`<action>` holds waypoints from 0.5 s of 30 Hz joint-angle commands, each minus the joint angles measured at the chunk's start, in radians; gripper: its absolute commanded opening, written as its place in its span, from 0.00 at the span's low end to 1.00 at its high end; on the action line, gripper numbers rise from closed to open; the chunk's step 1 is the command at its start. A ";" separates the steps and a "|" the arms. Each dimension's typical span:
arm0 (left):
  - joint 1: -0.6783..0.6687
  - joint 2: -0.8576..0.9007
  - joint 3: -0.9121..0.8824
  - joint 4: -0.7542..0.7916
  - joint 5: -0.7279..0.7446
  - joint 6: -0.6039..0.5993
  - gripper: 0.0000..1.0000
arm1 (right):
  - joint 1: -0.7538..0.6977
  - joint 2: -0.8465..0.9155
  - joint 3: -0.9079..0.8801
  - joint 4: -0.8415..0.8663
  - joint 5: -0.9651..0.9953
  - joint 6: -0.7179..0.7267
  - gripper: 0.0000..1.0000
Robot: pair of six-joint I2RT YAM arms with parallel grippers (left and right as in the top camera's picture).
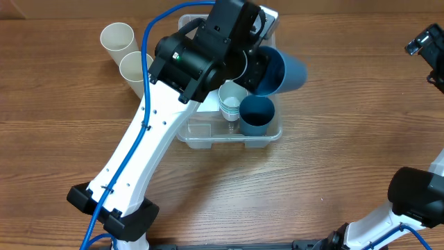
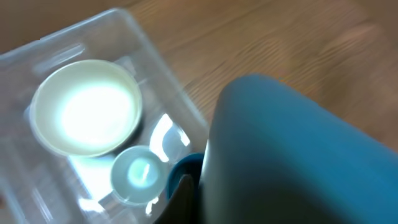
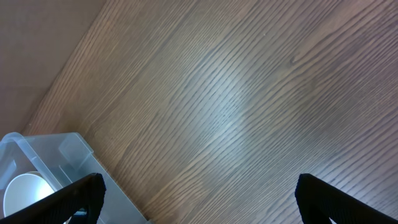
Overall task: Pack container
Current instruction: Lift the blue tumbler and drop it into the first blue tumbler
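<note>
The clear container stands at mid-table. It holds a white bowl and an upright blue cup. My left gripper is shut on a second blue cup, held tilted on its side above the container's right part. In the left wrist view this blue cup fills the right side, one dark finger lies against it, and to its left are the container, the white bowl and a small pale cup. My right gripper is open and empty above bare wood, right of the container.
Two cream paper cups stand side by side at the back left of the table. My right arm's gripper hangs at the far right edge. The left arm's white link crosses the table's front left.
</note>
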 commanded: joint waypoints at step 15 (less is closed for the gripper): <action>-0.007 -0.019 0.008 -0.236 -0.129 -0.009 0.04 | 0.002 -0.013 0.021 0.005 -0.001 0.008 1.00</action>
